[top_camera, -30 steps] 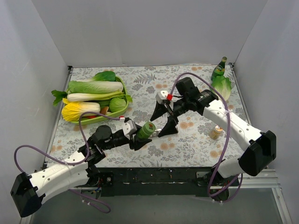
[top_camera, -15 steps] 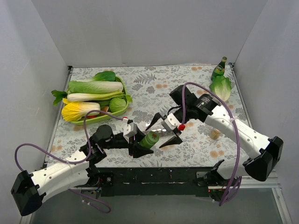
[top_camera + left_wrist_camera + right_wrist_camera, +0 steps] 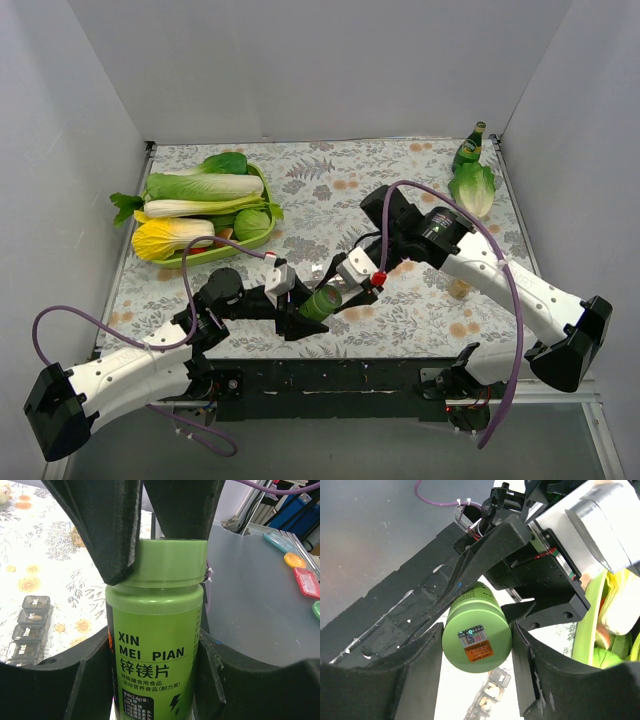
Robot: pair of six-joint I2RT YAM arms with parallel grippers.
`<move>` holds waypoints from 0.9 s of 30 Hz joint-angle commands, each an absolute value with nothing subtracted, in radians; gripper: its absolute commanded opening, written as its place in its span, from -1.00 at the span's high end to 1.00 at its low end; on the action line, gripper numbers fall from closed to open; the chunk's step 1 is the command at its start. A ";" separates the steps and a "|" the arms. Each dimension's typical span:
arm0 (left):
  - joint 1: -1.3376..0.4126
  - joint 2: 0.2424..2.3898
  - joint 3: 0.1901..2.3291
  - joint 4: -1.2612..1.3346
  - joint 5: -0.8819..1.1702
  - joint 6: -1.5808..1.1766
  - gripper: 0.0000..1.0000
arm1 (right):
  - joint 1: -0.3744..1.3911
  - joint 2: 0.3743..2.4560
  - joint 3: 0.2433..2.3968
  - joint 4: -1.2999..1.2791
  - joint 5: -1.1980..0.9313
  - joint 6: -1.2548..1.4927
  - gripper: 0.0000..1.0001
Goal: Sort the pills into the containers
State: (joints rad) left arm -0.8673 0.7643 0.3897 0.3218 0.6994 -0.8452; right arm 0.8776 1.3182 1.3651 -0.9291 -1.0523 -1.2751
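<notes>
Floral surface, veg tray at left. Left gripper clamps the green pill bottle by its body, and right gripper pinches its cap. Only the wrist views show the containers clearly: grey strip on the surface, beneath the raised bottle.

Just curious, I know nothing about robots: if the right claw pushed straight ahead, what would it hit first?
The cap of the green bottle, sitting right between its fingers; behind that, probably the left claw holding the bottle.

vegetable tray blocks far left; glass bottle crowds far right corner; far centre open
</notes>
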 commanded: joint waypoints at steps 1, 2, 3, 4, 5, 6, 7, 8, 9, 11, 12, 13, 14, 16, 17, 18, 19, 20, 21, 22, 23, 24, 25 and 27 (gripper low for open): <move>-0.865 0.739 0.394 0.362 0.666 -0.828 1.00 | 0.884 1.319 1.352 -0.873 -1.046 -1.126 0.00; -0.865 0.736 0.402 0.356 0.651 -0.822 1.00 | 0.885 1.319 1.347 -0.865 -1.052 -1.103 0.03; -0.865 0.730 0.409 0.344 0.623 -0.812 1.00 | 0.887 1.321 1.342 -0.850 -1.055 -1.053 0.09; -0.865 0.730 0.417 0.338 0.597 -0.787 1.00 | 0.891 1.324 1.335 -0.839 -1.054 -1.020 0.11; -0.865 0.730 0.431 0.333 0.574 -0.775 1.00 | 0.893 1.327 1.330 -0.822 -1.049 -0.979 0.15; -0.865 0.733 0.440 0.319 0.522 -0.758 1.00 | 0.894 1.331 1.325 -0.784 -1.043 -0.857 0.21; -0.865 0.735 0.449 0.313 0.490 -0.744 1.00 | 0.896 1.344 1.321 -0.764 -1.036 -0.797 0.31; -0.865 0.736 0.465 0.310 0.460 -0.715 1.00 | 0.896 1.351 1.312 -0.744 -1.010 -0.725 0.35; -0.865 0.744 0.469 0.304 0.395 -0.700 1.00 | 0.896 1.361 1.304 -0.726 -0.985 -0.654 0.42; -0.865 0.749 0.479 0.308 0.320 -0.661 1.00 | 0.896 1.400 1.290 -0.669 -0.880 -0.413 0.45; -0.865 0.755 0.483 0.314 0.243 -0.652 1.00 | 0.896 1.413 1.281 -0.641 -0.818 -0.329 0.46; -0.867 0.758 0.483 0.322 0.200 -0.640 1.00 | 0.879 1.430 1.263 -0.603 -0.769 -0.158 0.46; -0.867 0.761 0.482 0.331 0.155 -0.632 1.00 | 0.865 1.440 1.255 -0.601 -0.731 -0.108 0.46; -0.867 0.773 0.476 0.357 0.056 -0.615 1.00 | 0.848 1.460 1.233 -0.591 -0.678 -0.014 0.46; -0.867 0.778 0.472 0.365 0.032 -0.617 1.00 | 0.845 1.463 1.229 -0.574 -0.649 0.032 0.45; -0.867 0.782 0.466 0.376 0.023 -0.614 1.00 | 0.842 1.468 1.229 -0.571 -0.647 0.032 0.43; -0.865 0.784 0.463 0.379 0.020 -0.615 1.00 | 0.842 1.476 1.232 -0.568 -0.647 0.028 0.38; -0.865 0.788 0.460 0.377 0.024 -0.621 1.00 | 0.842 1.477 1.235 -0.561 -0.656 0.015 0.27; -0.865 0.788 0.456 0.376 0.032 -0.624 1.00 | 0.841 1.479 1.242 -0.557 -0.664 0.003 0.19; -0.867 0.785 0.440 0.373 0.040 -0.636 1.00 | 0.839 1.479 1.258 -0.552 -0.681 -0.009 0.09; -0.867 0.773 0.430 0.370 0.066 -0.643 1.00 | 0.835 1.477 1.267 -0.546 -0.730 -0.035 -0.02; -0.865 0.767 0.417 0.362 0.081 -0.647 1.00 | 0.828 1.476 1.278 -0.535 -0.771 -0.075 -0.31; -0.865 0.756 0.399 0.353 0.101 -0.663 1.00 | 0.812 1.470 1.304 -0.531 -0.819 -0.099 -0.43; -0.865 0.721 0.377 0.321 0.172 -0.670 1.00 | 0.795 1.454 1.322 -0.509 -0.920 -0.177 -0.70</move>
State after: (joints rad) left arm -0.8734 0.8101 0.3870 0.1947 0.1570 -0.6495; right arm 0.8127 1.4628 1.2694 -0.4847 -0.7399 -0.0933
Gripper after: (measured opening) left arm 0.500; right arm 0.747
